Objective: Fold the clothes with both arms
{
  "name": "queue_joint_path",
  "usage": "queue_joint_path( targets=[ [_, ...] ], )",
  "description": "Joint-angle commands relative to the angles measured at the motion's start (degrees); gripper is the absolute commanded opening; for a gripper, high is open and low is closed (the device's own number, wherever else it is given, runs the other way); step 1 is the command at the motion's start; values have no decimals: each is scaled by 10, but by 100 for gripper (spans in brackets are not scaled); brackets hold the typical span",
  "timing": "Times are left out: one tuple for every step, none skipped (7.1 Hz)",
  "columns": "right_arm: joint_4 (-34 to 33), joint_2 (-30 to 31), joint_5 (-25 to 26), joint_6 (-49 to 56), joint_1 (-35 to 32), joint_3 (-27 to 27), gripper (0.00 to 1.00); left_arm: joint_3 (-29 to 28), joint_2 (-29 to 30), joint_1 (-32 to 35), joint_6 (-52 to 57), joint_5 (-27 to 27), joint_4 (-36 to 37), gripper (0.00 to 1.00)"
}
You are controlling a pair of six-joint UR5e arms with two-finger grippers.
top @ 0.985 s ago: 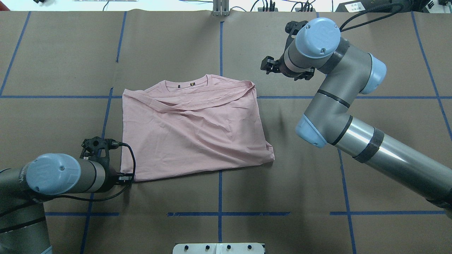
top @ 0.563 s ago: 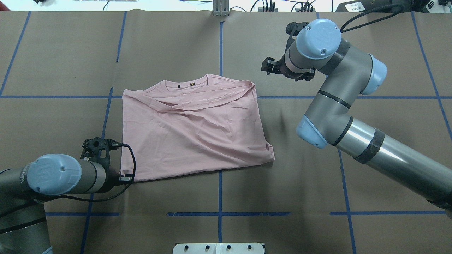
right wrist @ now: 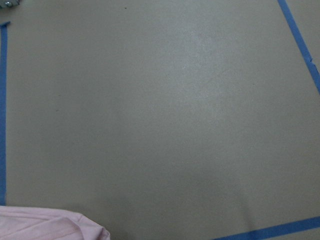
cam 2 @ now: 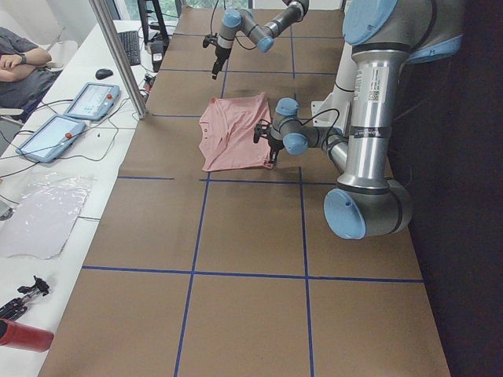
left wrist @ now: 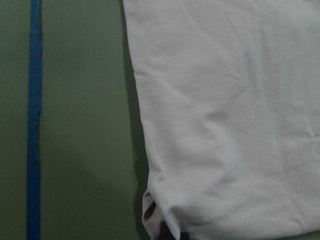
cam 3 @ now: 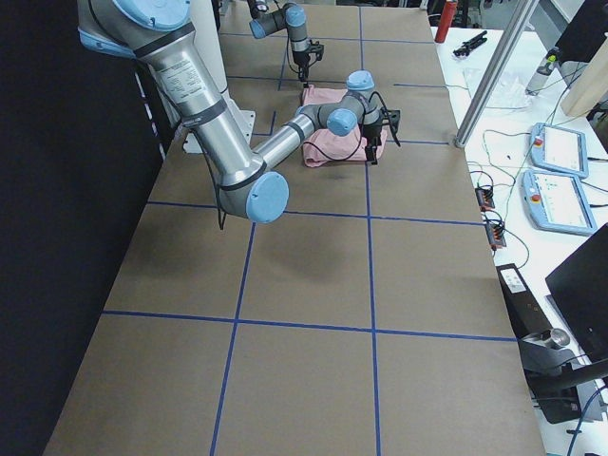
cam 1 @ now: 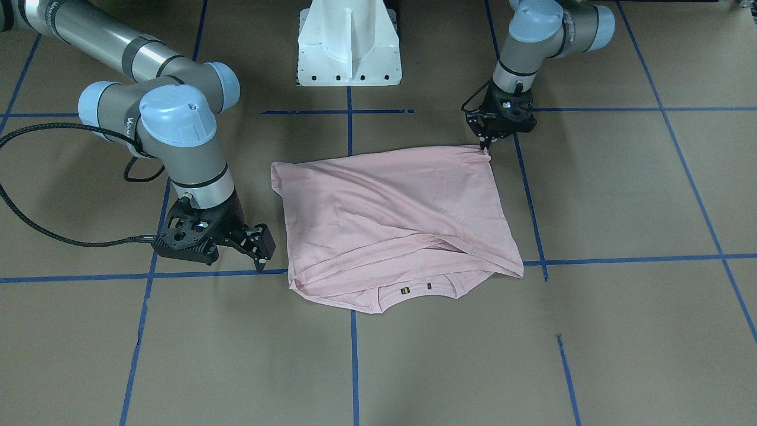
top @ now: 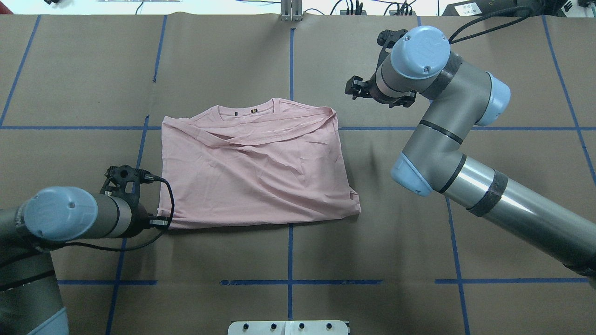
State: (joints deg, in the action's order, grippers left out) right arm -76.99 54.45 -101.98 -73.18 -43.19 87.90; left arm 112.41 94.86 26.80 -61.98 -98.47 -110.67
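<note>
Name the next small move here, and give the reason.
Probably pull the T-shirt's held hem corner toward the collar side with the left claw. The left claw appears pinched on that hem corner, while the right hangs beside the collar end, off the cloth.

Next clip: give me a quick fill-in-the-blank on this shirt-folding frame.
1. The T-shirt on the table is ____ in colour.
2. Of the left claw and the right claw, only the ____ one touches the T-shirt.
3. It meets the T-shirt at a ____, not mid-edge.
4. The table's tape lines are ____.
Missing words: pink; left; corner; blue.
</note>
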Motion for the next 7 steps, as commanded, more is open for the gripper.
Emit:
queue_joint_path(
  targets=[
    [0,3,2,-3,0,0,100,-101,72,123,176,-2,-4,0],
    [1,2,6,-10,1,0,100,-189,143,166,220,-2,-7,0],
    [6,2,18,-10,3,-1,100,-281,213,205,253,-2,-15,0],
    [8,1,24,-10,5,-1,100,-387,273,237,274,-1,-70,0],
    [9,0,29,-9,6,-1,100,-512,343,256,299,12,-131,0],
    [17,0,32,-9,6,-1,100,-596,384,270,316,54,-166,0],
    [27,2,34,-4,6,-2,99,-618,383,289,360,56,-201,0]
  ],
)
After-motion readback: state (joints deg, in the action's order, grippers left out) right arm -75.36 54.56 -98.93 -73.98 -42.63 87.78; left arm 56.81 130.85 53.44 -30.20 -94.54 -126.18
